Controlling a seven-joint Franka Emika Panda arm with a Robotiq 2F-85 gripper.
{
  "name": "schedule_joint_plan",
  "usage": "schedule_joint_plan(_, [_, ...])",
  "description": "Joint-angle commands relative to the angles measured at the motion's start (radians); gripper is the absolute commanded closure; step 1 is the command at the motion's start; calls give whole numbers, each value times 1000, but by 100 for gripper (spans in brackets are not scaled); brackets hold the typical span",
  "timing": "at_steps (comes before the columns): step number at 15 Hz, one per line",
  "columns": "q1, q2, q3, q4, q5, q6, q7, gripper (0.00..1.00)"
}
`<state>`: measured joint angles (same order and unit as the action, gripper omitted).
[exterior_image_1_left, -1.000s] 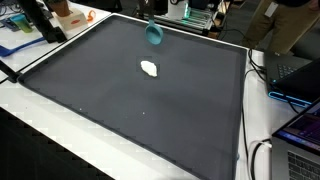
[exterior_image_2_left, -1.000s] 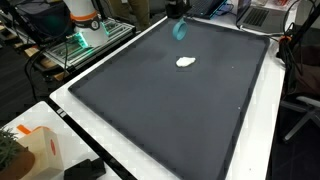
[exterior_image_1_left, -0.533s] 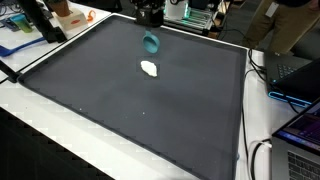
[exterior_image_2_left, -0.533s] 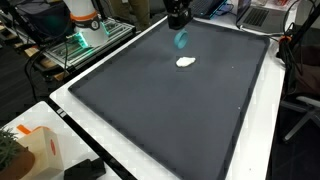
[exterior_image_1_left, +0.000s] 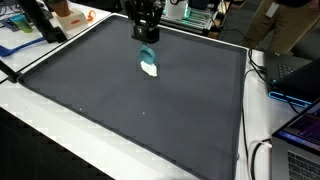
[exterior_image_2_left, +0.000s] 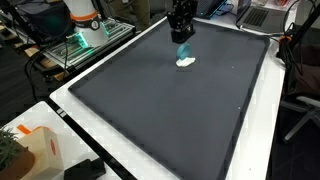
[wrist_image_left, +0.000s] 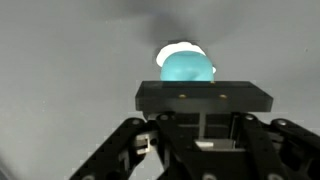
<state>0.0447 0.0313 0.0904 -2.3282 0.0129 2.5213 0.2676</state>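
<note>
- White worktop (exterior_image_1_left: 45, 125) carries a big dark mat (exterior_image_1_left: 150, 115), seen in both exterior views (exterior_image_2_left: 165, 115).
- Robot gripper (exterior_image_1_left: 147, 44) hangs over the far middle part of the mat, pointing down; also in an exterior view (exterior_image_2_left: 182, 38).
- Gripper jaws are pressed in, pinching a small teal object (exterior_image_1_left: 148, 56), which hangs just under the fingers, off the mat.
- In the wrist view the teal object (wrist_image_left: 187, 68) sits right ahead of the gripper (wrist_image_left: 202, 108).
- Small white lump (exterior_image_1_left: 151, 70) lies on the mat directly beneath the teal object; can't tell if they touch. Its rim (wrist_image_left: 178, 47) peeks out behind the teal.
</note>
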Motion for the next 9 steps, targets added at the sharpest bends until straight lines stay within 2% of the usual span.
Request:
schedule_joint_plan(1, [18,59,-12,17,-50,42,52,78])
schedule_joint_plan(5, [31,106,-19,38,-103,14,105,78])
schedule_joint_plan(7, [35,134,-30,54,-154,-45,173,78])
schedule_joint_plan(9, [35,170,-33,83,-142,-94,190,78])
